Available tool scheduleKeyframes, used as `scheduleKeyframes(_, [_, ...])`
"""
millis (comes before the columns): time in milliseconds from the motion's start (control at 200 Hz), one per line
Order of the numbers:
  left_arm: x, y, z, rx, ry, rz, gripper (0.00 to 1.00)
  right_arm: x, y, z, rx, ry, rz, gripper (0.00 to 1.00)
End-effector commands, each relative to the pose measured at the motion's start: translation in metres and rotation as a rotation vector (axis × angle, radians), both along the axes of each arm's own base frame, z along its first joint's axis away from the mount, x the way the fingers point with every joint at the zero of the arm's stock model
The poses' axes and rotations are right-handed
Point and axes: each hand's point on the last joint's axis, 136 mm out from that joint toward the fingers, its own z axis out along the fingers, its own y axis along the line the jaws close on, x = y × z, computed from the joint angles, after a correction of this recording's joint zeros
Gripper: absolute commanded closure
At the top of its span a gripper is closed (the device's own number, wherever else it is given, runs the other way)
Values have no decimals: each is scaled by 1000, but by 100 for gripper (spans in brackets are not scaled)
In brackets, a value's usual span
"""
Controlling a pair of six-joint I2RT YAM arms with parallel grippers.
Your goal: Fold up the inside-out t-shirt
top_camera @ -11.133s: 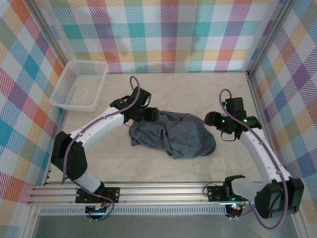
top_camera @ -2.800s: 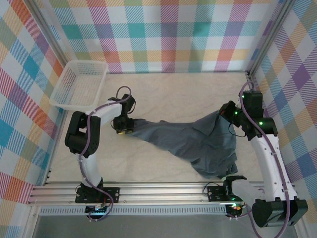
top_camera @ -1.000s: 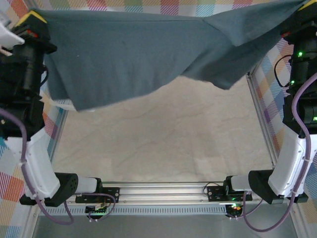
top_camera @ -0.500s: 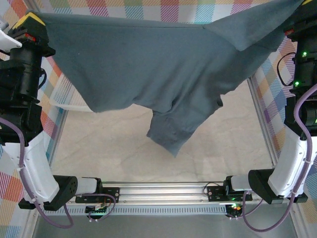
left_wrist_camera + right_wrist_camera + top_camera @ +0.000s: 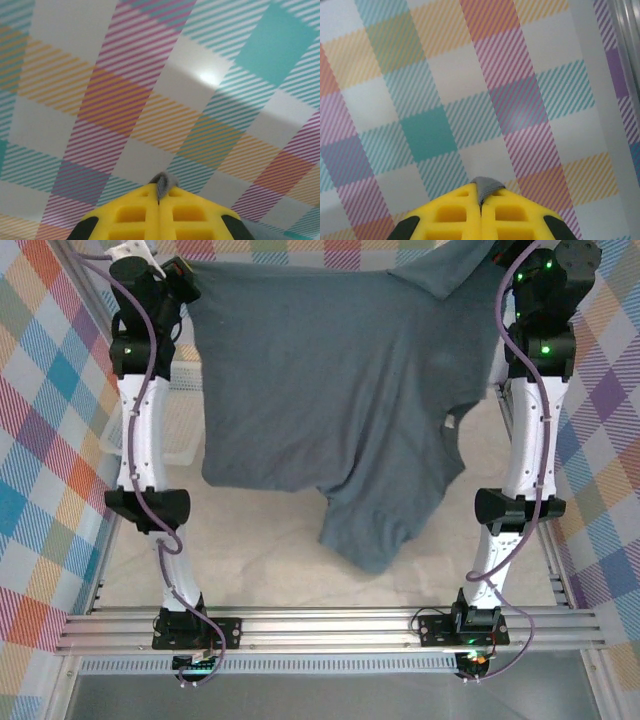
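Spreading step, by the look: holding the t-shirt (image 5: 320, 390) high, stretched between left tool (image 5: 159, 192) and right tool (image 5: 481, 196), each clamped shut on a pinch of its upper edge, cloth hanging below both, above the counter (image 5: 250, 550). Next, probably: lowering both tools together to lay it flat before any fold. Below the left tool, a basket (image 5: 182, 425), mostly hidden; cannot tell its content.

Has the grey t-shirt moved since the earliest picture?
Yes. The t-shirt rose from the table, where it lay crumpled, and now hangs spread between the left hand and right hand.
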Motion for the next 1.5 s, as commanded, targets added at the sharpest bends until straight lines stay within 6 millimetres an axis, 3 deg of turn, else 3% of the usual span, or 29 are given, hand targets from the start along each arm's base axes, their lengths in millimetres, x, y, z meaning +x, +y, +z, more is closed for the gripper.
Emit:
scheduleKeyframes(0, [-103, 6, 137, 6, -380, -24, 100, -152, -13, 129, 24, -445, 28, 100])
scheduleKeyframes(80, [-117, 6, 144, 12, -387, -35, 100, -169, -21, 133, 70, -441, 46, 100])
scheduleKeyframes(195, [-120, -3, 136, 15, -342, -91, 100, -162, -13, 118, 109, -340, 127, 100])
scheduleKeyframes(265, [-119, -16, 119, 44, -273, -159, 100, -141, -1, 82, 137, -153, 208, 100])
scheduleKeyframes(340, [-111, -31, 85, 73, -163, -247, 100, -115, 19, 20, 151, 95, 317, 96])
scheduleKeyframes(410, [-104, -41, 37, 70, -54, -304, 100, -100, 28, -51, 218, 291, 376, 95])
scheduleKeyframes(475, [-100, -47, -22, 45, 48, -321, 100, -92, 24, -129, 298, 455, 348, 100])
scheduleKeyframes(485, [-102, -47, -24, 44, 33, -322, 100, -92, 23, -142, 317, 482, 338, 100])
scheduleKeyframes(560, [-108, -53, -91, 2, 133, -321, 100, -102, 12, -230, 424, 636, 248, 100])
scheduleKeyframes(680, [-127, -66, -225, -99, 360, -332, 100, -129, 15, -357, 542, 835, 204, 100])
scheduleKeyframes(760, [-145, -71, -300, -168, 511, -308, 100, -147, 20, -416, 606, 963, 190, 100])
scheduleKeyframes(865, [-167, -63, -384, -236, 720, -229, 100, -166, 28, -468, 695, 1083, 187, 100])
scheduleKeyframes(965, [-182, -56, -432, -240, 885, -176, 100, -183, 21, -496, 773, 1151, 96, 100])
scheduleKeyframes(1070, [-188, -50, -442, -221, 953, -144, 100, -202, 17, -509, 871, 1179, 11, 100])
scheduleKeyframes(1165, [-197, -43, -428, -202, 913, -113, 100, -226, 11, -505, 937, 1118, -52, 100])
scheduleKeyframes(1250, [-218, -38, -407, -176, 859, -109, 100, -273, -12, -505, 1003, 1027, -239, 100])
scheduleKeyframes(1320, [-254, -33, -397, -181, 835, -96, 100, -319, -29, -498, 1026, 912, -359, 100])
scheduleKeyframes(1365, [-275, -25, -386, -182, 777, -67, 100, -338, -34, -487, 1013, 824, -361, 100])
scheduleKeyframes(1405, [-291, -18, -375, -188, 704, -38, 100, -344, -33, -471, 978, 727, -303, 90])
scheduleKeyframes(1435, [-300, -14, -369, -195, 644, -22, 91, -345, -30, -456, 940, 649, -241, 79])
scheduleKeyframes(1495, [-310, -8, -346, -209, 483, -16, 61, -344, -24, -423, 883, 517, -134, 58])
